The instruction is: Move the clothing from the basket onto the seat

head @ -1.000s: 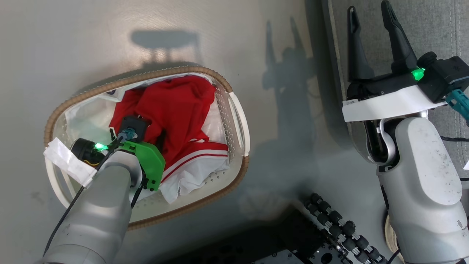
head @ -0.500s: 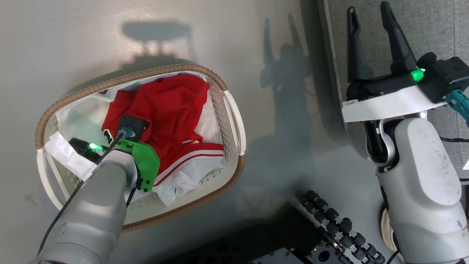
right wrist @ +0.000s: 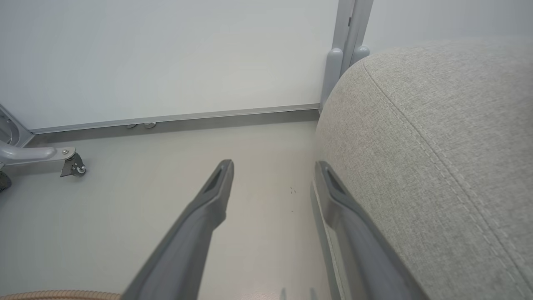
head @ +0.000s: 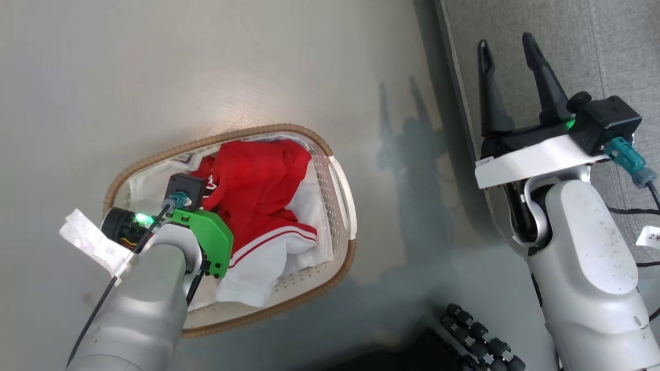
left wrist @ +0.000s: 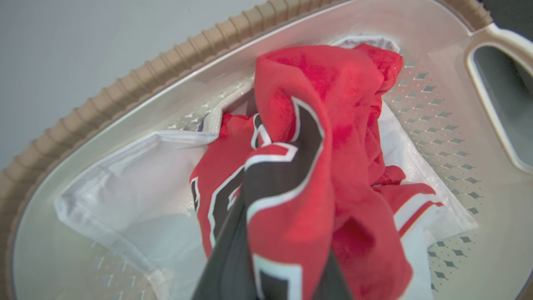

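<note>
Left jaws clamped on the soft red jersey (left wrist: 358, 137) in the white perforated plastic basket (head: 289, 129); right jaws wide apart; nothing visible on the grey fabric seat (right wrist: 437, 146) yet.

Bare floor (head: 397, 77) between basket (head: 320, 175) and seat (head: 608, 46) — open passage.

Grey speckled forearms (head: 588, 257); green left-wrist bracket (head: 211, 242); right gripper (head: 506, 40): 2 black fingers (head: 541, 77).
</note>
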Controlling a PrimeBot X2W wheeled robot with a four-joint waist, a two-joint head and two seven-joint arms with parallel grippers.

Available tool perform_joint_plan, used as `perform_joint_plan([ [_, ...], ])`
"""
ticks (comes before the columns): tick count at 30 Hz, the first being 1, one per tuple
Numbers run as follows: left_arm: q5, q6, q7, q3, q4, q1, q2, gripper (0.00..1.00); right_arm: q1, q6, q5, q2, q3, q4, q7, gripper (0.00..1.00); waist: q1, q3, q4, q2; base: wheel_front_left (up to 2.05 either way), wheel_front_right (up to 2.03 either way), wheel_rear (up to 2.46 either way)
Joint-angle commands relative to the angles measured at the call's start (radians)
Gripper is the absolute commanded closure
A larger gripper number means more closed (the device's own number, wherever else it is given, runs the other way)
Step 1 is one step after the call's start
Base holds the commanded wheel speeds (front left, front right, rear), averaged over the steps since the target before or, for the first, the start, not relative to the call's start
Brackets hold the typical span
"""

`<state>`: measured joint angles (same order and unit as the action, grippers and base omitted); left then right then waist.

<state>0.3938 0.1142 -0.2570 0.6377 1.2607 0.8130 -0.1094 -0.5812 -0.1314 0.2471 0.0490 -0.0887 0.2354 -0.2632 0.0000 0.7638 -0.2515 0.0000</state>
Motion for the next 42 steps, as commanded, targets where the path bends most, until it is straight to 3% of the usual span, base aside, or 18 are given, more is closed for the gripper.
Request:
perform_joint_plan([
  [1, 0.012, 0.004, -0.008, -0.007, -0.014, -0.025, 0.000, 1.00, 0.022, 0.001, -0.005, 0.004, -0.001, 0.013, -0.002, 0.00, 0.0000, -0.098, 0.049, 0.0000, 0.00, 0.00, 0.00],
  [14, -0.009, -0.004, -0.010, -0.083, -0.258, -0.171, -0.016, 1.00, 0.104, 0.001, 0.011, 0.004, -0.028, 0.095, -0.002, 0.00, 0.0000, -0.292, 0.100, 0.0000, 0.00, 0.00, 0.00],
  [33, -0.079, 0.000, -0.009, -0.270, -0.641, -0.357, 0.024, 1.00, 0.281, 0.001, -0.004, 0.004, -0.064, 0.165, -0.002, 0.00, 0.0000, -0.562, 0.137, 0.0000, 0.00, 0.00, 0.00],
  [42, -0.111, 0.010, -0.009, -0.318, -0.836, -0.359, 0.042, 1.00, 0.348, 0.001, 0.009, 0.004, -0.073, 0.182, -0.002, 0.00, 0.0000, -0.621, 0.148, 0.0000, 0.00, 0.00, 0.00],
])
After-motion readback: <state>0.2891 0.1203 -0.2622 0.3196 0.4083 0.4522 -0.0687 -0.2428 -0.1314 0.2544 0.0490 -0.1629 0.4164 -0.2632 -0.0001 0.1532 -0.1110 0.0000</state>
